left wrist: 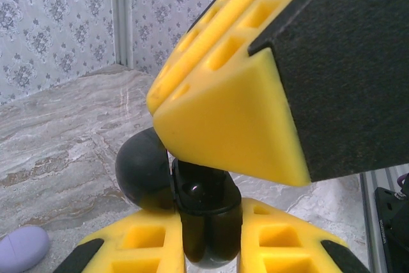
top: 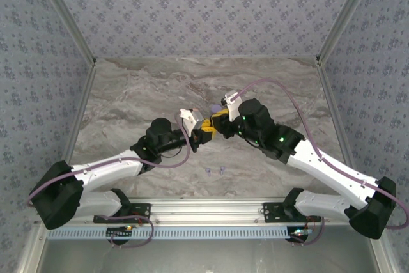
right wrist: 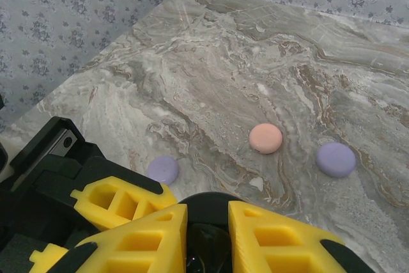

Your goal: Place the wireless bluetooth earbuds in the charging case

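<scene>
In the top view the left gripper [top: 203,131] and the right gripper [top: 221,119] are seen tip to tip over the middle of the table [top: 140,94]. The left gripper is clamped on a black case [left wrist: 204,215]. In the left wrist view the case is held upright between the two yellow fingers [left wrist: 137,244] and touched by both. A rounded black part [left wrist: 144,167] stands out at its left. The right gripper's yellow finger is seen just above the case, touching it or nearly so.

In the right wrist view a black object [right wrist: 206,238] is set between the right gripper's fingers [right wrist: 281,241]; whether they are closed on it cannot be told.

Two lavender earbuds [top: 222,170] are laid side by side on the table, well apart from both grippers, on the side nearer the arm bases.

Beyond the grippers, a peach case [right wrist: 265,138] and two lavender cases [right wrist: 336,159] are seen on the table, apart from one another.
</scene>
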Robot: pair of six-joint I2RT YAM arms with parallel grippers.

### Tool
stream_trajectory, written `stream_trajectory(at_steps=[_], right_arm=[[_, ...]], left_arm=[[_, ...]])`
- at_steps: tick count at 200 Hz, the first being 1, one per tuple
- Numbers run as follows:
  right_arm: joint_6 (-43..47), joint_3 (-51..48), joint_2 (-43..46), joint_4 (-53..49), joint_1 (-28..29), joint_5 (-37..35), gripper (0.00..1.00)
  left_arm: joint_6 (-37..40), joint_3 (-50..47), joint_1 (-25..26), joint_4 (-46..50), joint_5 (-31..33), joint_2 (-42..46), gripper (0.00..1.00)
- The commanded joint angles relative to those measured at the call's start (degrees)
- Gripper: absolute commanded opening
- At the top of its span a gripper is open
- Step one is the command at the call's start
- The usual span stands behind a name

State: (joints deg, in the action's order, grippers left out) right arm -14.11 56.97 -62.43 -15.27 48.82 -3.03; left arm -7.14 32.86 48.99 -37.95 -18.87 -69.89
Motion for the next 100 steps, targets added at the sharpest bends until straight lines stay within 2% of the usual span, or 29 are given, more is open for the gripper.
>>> stream_trajectory(at_steps=[1,50,100], right_arm=[[1.0,1.8,-0.9,-2.7,0.6,0.3,0.25],[0.4,2.2,-1.9,-2.5,0.7,3.0,0.28],[0.6,5.6,-1.9,-4.8,0.1,2.4,0.34]], left_arm=[[-0.3,1.7,0.5,-3.0,-1.1,0.2,0.06],[-0.3,1.4,0.5,-3.1,-0.9,0.6,0.06],[-0.5,1.2,0.5,-3.4,-1.0,0.7,0.07]])
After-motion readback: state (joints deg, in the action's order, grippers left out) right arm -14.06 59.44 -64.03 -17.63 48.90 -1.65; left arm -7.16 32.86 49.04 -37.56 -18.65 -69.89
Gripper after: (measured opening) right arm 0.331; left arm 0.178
